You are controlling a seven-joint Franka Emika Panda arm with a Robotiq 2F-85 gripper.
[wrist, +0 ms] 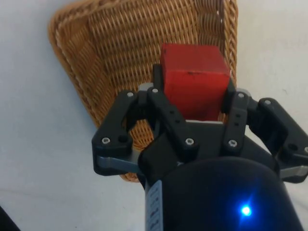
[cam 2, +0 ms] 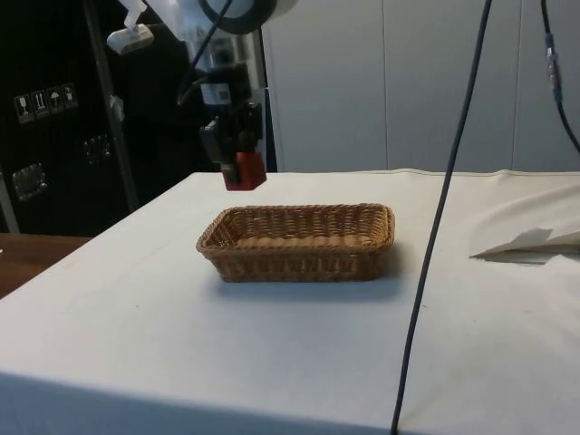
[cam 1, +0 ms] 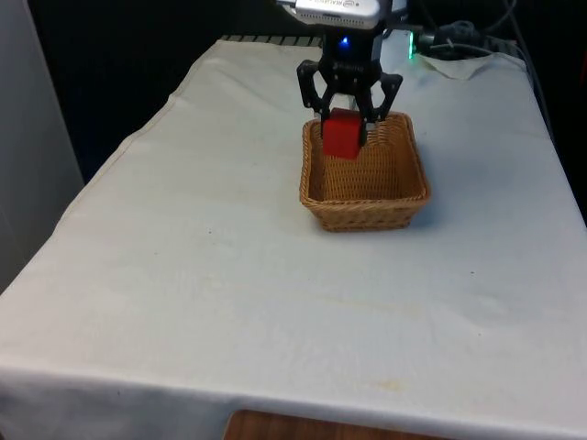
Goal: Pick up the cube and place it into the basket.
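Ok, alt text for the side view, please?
A black gripper holds a red cube in the air above one end of a wicker basket. The basket sits on a white tablecloth.

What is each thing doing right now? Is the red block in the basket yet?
Cube: red, held in the air above the basket, not inside yet.
Gripper: shut on the cube, hanging over the basket's near end.
Basket: upright on the table, nothing in it.
Tablecloth: white, spread flat over the table.
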